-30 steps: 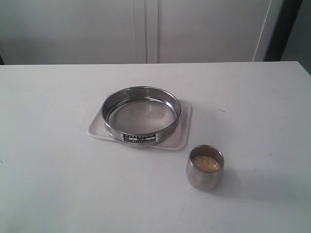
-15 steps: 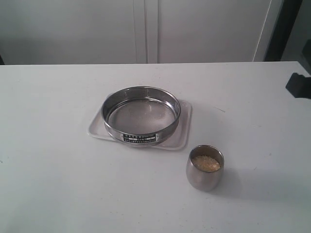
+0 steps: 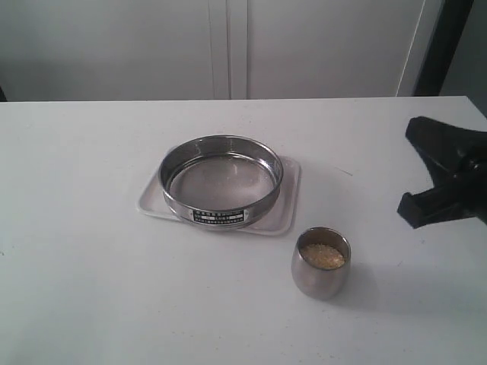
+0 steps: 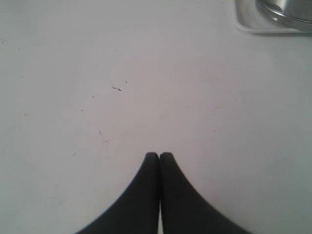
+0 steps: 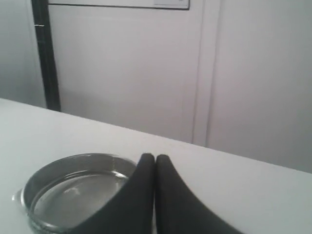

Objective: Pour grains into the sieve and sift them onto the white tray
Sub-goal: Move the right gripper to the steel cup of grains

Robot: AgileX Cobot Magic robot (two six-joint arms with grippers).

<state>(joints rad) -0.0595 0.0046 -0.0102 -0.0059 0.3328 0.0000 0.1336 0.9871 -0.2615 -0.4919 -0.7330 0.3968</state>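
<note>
- Grains (image 3: 322,255) lie in the small steel cup (image 3: 319,283), near the white tray (image 3: 287,207); you cannot judge their depth.
- Sieve (image 3: 183,199) stands on that tray and covers most of it; its label (image 3: 219,217) is unreadable.
- Your left gripper (image 4: 159,155): fingertips pressed together, holding nothing, over bare table (image 4: 97,73).
- Your right gripper (image 5: 155,157): likewise closed and empty; the exterior view cuts it off at the frame edge.

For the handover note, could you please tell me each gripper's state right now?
Left gripper: closed, holding nothing.
Right gripper: closed, holding nothing.
</note>
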